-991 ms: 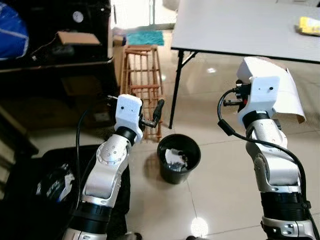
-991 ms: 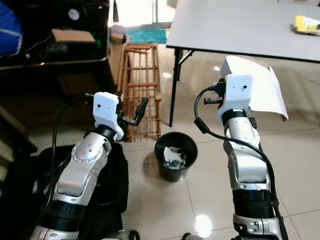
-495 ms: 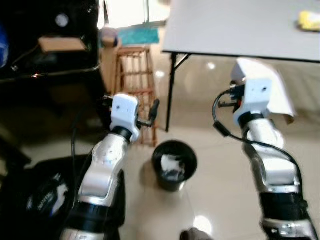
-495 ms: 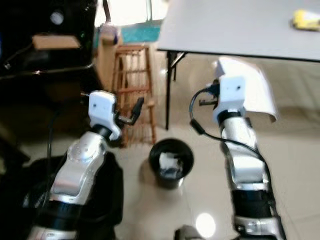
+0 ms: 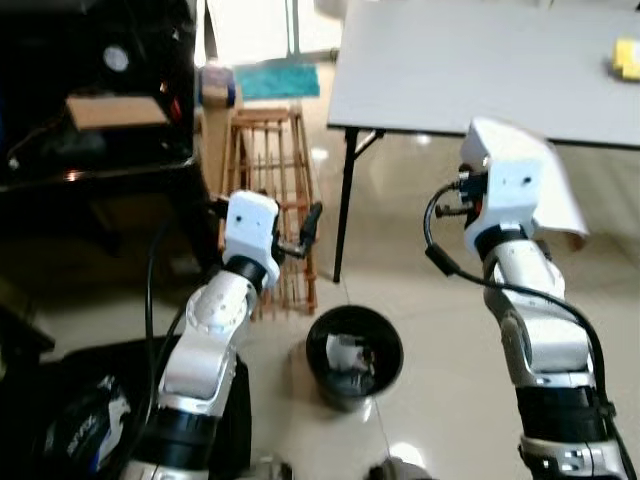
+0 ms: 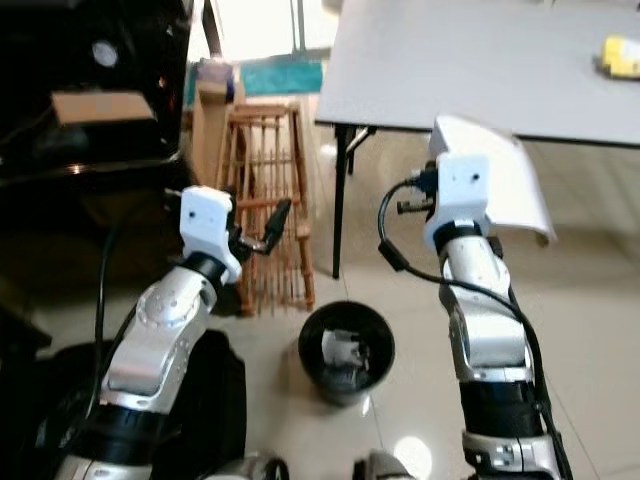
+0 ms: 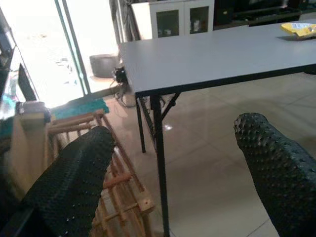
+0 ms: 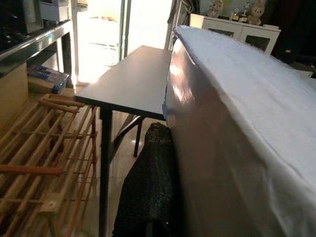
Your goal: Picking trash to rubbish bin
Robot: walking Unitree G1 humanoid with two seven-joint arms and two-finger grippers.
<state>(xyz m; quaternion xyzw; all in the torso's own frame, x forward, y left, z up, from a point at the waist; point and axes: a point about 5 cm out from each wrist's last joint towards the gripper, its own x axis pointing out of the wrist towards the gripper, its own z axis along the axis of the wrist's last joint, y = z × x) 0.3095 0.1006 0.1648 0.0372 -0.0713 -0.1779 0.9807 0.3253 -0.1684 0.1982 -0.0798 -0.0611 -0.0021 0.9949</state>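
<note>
White paper box [image 5: 525, 170] sits clamped in the right gripper [image 8: 163, 163] — held high, ready for the black bin [image 5: 354, 353] below. Left gripper [image 7: 173, 182] gapes, holding nothing.

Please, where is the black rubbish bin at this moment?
In the left eye view the black rubbish bin stands on the tiled floor low in the middle, between the two arms, beside the wooden rack and in front of the grey table.

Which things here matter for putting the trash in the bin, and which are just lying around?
Part of the job:
white packet, held in the right pincer
black bin on the floor, trash already inside
left pincer, open with nothing in it

Just lying about:
grey table
yellow item on the table
wooden rack
cardboard box
</note>
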